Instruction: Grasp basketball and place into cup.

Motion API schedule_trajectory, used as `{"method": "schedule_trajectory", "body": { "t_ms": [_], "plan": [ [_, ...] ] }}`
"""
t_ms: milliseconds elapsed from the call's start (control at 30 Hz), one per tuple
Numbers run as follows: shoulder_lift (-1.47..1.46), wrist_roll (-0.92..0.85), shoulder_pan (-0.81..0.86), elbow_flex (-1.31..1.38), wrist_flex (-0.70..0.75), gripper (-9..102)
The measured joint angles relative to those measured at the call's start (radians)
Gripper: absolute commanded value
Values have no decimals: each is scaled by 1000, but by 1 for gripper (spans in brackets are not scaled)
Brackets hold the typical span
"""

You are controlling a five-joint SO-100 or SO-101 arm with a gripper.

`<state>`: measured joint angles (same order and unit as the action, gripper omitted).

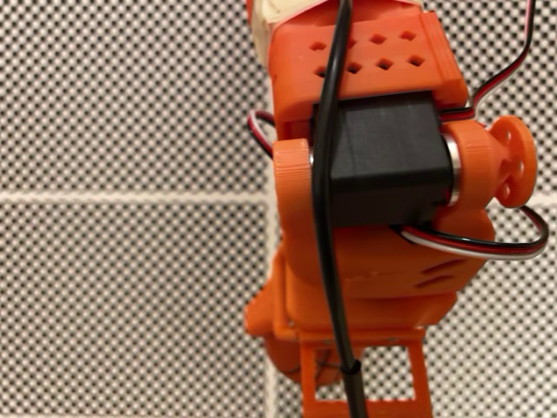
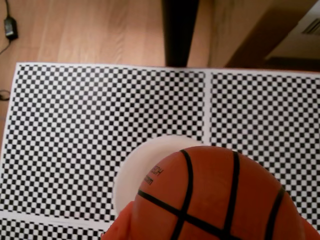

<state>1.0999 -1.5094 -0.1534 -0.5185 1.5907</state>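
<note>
1. Wrist view: the basketball (image 2: 215,197) fills the lower right of the frame, held in the orange end effector (image 2: 210,235), whose tips show at the bottom edge on either side of it.
2. The cup (image 2: 137,167) peeks out at lower centre behind the ball, on the checkered desk (image 2: 75,125).
3. The ball seems held above the cup's mouth, likely for release.
4. Fixed view: the arm (image 1: 374,174) rises over the checkered surface.

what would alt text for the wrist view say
An orange basketball with black seam lines fills the lower foreground, held up close to the camera, partly covering a cream-white cup seen from above just behind it. Both are over a black-and-white checkered mat, with a wooden floor beyond its far edge.
</note>
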Motion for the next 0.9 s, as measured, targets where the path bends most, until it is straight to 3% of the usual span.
{"method": "schedule_trajectory", "body": {
  "t_ms": [267, 900],
  "plan": [
    [0, 18, 0, 12, 0, 42],
    [0, 26, -8, 15, 20, 37]
  ]
}}
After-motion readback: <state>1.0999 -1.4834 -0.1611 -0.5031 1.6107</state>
